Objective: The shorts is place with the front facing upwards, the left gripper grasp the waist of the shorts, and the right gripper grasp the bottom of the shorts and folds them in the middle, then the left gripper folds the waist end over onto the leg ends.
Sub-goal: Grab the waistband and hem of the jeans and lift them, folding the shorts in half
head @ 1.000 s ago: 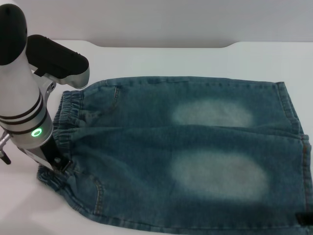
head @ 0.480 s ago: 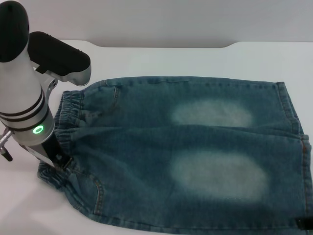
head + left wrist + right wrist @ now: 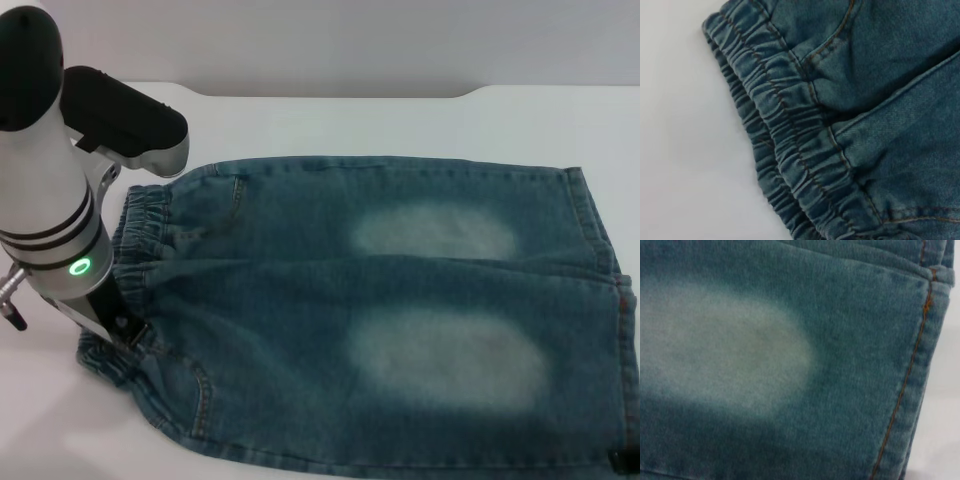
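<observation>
- Slightly shifted, left claw (image 3: 118,332) sits at the elastic waist (image 3: 790,150); its grip can't be told.
- Shorts (image 3: 400,310) lie flat on the white desk (image 3: 330,120).
- Right claw (image 3: 625,458) barely shows at the hem.

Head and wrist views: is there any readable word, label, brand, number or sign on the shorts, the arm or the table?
None: no text can be read in any view.
Blue denim shorts: only faded patches and orange stitching, no label or print.
Left arm's white and black housing: a glowing green ring, no letters or digits.
White table: no markings.
</observation>
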`<state>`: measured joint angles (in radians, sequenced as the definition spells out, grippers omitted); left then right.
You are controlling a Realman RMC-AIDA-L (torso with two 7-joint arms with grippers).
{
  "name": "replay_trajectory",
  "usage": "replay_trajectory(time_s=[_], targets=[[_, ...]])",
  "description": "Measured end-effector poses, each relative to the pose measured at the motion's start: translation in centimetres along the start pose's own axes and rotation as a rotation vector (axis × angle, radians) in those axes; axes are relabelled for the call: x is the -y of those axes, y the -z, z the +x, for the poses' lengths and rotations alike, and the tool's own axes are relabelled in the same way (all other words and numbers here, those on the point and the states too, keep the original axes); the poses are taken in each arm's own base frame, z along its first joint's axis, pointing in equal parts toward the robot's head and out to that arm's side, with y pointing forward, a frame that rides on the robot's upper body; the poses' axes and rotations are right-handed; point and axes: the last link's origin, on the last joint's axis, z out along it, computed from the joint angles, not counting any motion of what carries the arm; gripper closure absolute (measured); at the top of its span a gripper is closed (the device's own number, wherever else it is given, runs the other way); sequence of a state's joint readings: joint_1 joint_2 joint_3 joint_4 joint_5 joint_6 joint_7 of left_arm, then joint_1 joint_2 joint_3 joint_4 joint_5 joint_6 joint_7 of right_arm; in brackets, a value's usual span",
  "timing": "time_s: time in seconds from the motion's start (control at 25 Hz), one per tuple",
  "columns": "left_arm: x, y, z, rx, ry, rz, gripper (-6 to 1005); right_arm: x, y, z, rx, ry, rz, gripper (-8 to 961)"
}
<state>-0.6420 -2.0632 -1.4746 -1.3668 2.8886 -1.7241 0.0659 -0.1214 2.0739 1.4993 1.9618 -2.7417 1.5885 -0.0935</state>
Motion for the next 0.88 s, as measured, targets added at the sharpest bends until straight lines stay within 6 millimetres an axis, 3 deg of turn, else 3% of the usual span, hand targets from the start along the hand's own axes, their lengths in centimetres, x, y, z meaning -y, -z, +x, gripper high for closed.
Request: replay_trajectory(time_s=[0.64, 0.88], targets=[[-0.07, -0.11, -0.04, 0.004, -0.008, -0.001, 960, 0.79, -0.77, 0.34, -0.017, -0.012, 0.020, 320], [-0.08, -0.10, 0.03, 0.001, -0.010, -0.001, 960, 0.83, -0.95, 0.26, -0.009, -0.001, 0.018, 560]])
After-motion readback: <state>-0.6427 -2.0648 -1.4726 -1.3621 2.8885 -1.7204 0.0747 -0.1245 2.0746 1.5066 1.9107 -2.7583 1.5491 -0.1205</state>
